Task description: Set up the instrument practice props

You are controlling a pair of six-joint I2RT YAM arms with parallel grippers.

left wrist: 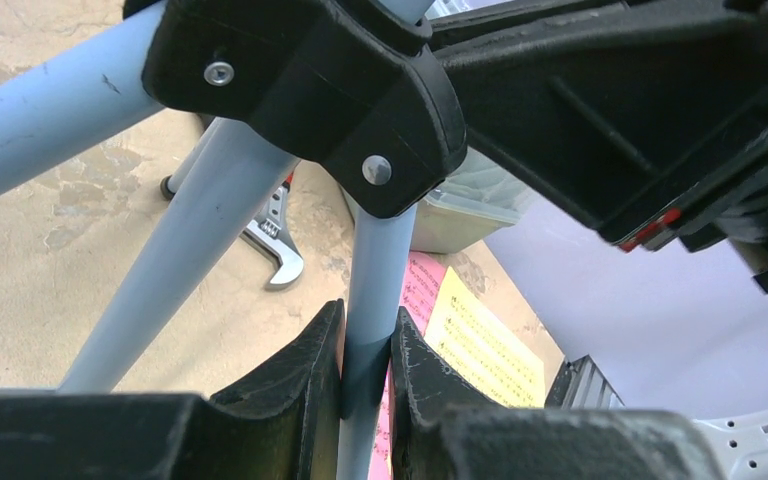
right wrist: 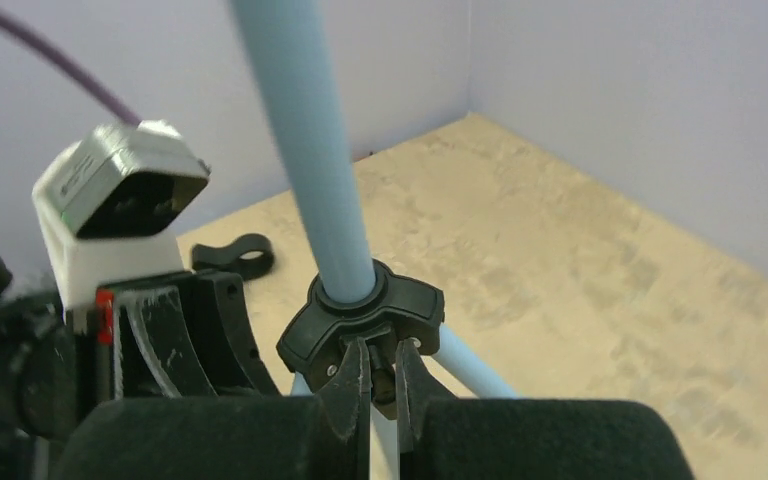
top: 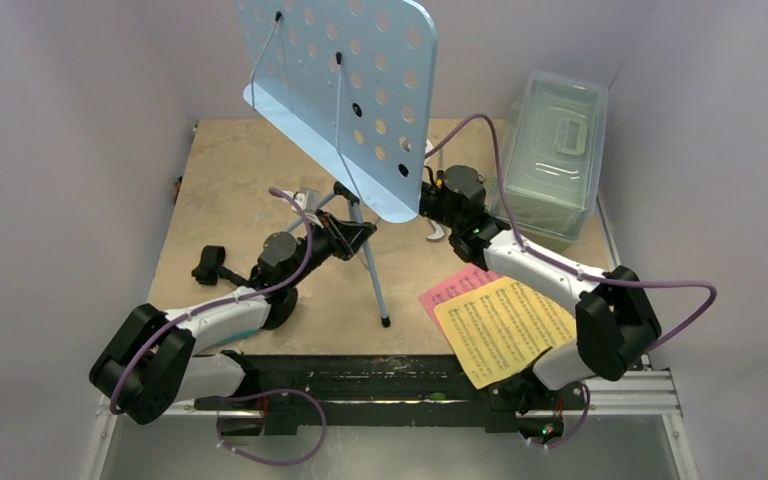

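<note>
- The light blue music stand (top: 345, 90) stands on its three legs in the middle of the table (top: 250, 180). Its big plate with holes fills the top middle of the top view.
- The left gripper (left wrist: 367, 345) is clamped on one leg (left wrist: 372, 280) of the stand. In the left wrist view the leg runs straight down between the two black fingers (left wrist: 300, 380) at the bottom middle, and both press on it.
- Just above that grip sits the black hub (left wrist: 350, 90) where the legs meet, in the upper middle of that view.
- The right gripper (right wrist: 372, 380) is at the bottom middle of the right wrist view. Its fingers are almost together.
- The front bump of the black collar (right wrist: 375, 310) on the stand's pole (right wrist: 305, 140) sits right at those fingertips. I cannot tell if they pinch it.
- In the top view the right gripper is just under the lower right corner of the holed plate, and the left gripper is to its left, beside the legs.
- The yellow page (top: 505, 330) lies flat at the lower right of the top view, partly on top of the pink page (top: 452, 285). Both lie away from the grippers, with the right arm reaching over them.
- A wrench (left wrist: 278, 250) lies on the table behind the legs, in the middle left of the left wrist view.
- A clear box (top: 555, 150) sits in the upper right of the top view.
</note>
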